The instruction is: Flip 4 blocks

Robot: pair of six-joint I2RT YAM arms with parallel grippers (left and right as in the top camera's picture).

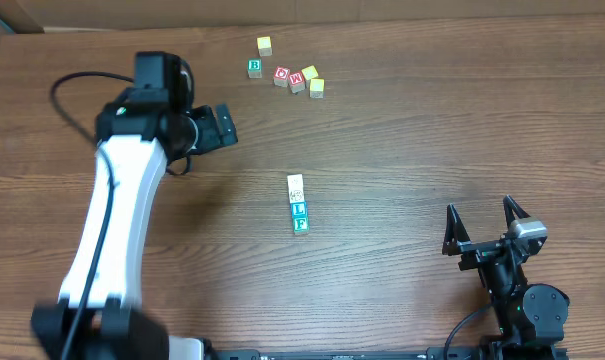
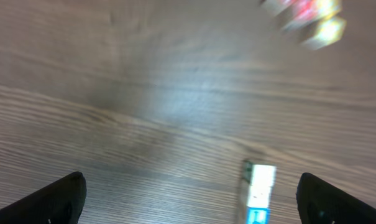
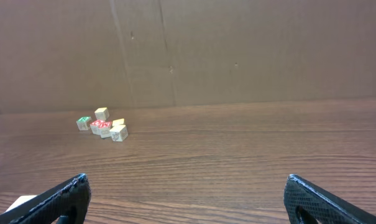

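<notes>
Overhead: the blocks [image 1: 298,203] form a short mid-table row, its long axis running near to far. The left gripper [image 1: 225,127], spread and empty, is farther out than the right gripper [image 1: 480,212], likewise spread.
Left wrist: the row lies ahead, rightward.
Right wrist: the row is barely visible.

Left arm [image 1: 112,220] stretches from the tabletop's [image 1: 432,120] near-left corner toward the far edge, left gripper [image 1: 222,127] gaping wide. Right arm [image 1: 522,295] sits folded at the near-right corner, right gripper [image 1: 479,210] spread wide too.
</notes>
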